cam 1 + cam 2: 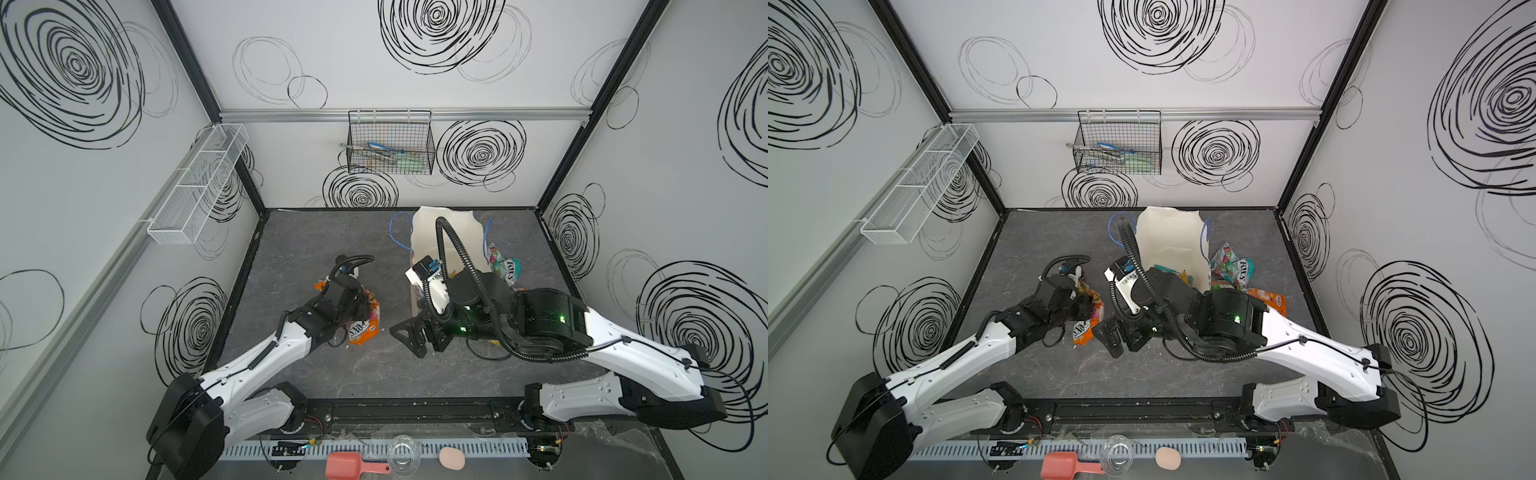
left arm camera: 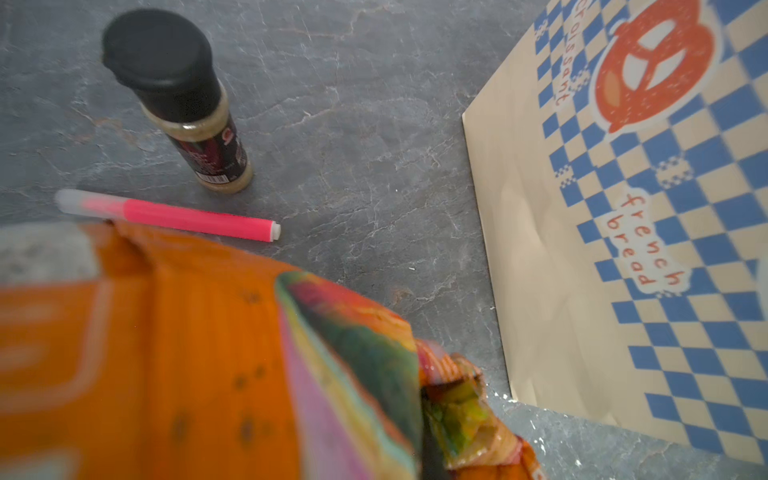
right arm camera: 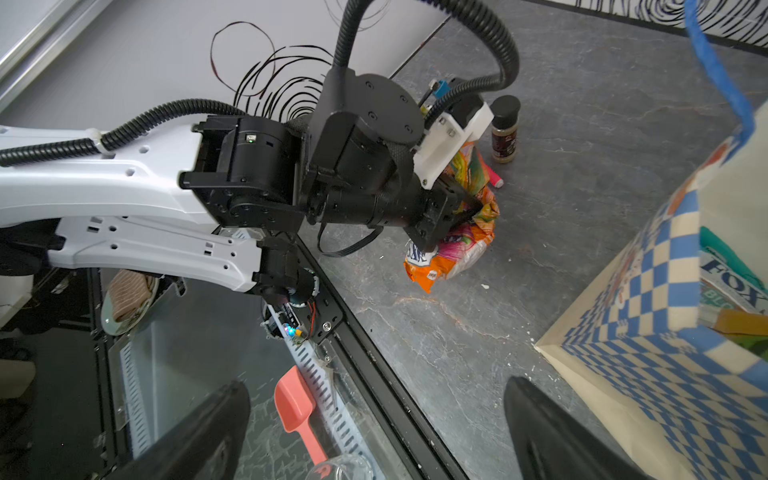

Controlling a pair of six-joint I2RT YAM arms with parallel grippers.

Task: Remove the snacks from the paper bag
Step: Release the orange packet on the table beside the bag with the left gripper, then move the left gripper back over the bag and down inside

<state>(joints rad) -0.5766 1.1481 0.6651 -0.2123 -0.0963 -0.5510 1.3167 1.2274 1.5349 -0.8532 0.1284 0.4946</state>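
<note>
My left gripper [image 1: 362, 309] is shut on the top of an orange FOX'S snack packet [image 1: 363, 330], which hangs from it left of the paper bag [image 1: 446, 232]. That packet [image 2: 166, 353] covers the lower left of the left wrist view and hides the jaws. The cream bag [image 3: 665, 332] with blue checks stands open, and a teal FOX'S packet [image 3: 731, 282] shows inside it. Right of the bag lie a multicoloured packet [image 1: 1231, 266] and an orange one [image 1: 1268, 301]. My right gripper [image 1: 409, 336] is open and empty over the table in front of the bag, fingers [image 3: 552, 436] wide apart.
A dark-lidded jar [image 2: 183, 108] stands beside a pink marker [image 2: 174, 216] behind the held packet. A black wire basket [image 1: 390, 145] hangs on the back wall, a white mesh rack [image 1: 199, 183] on the left wall. A pink scoop [image 1: 345, 465] and glass bowl [image 1: 403, 451] sit past the front rail.
</note>
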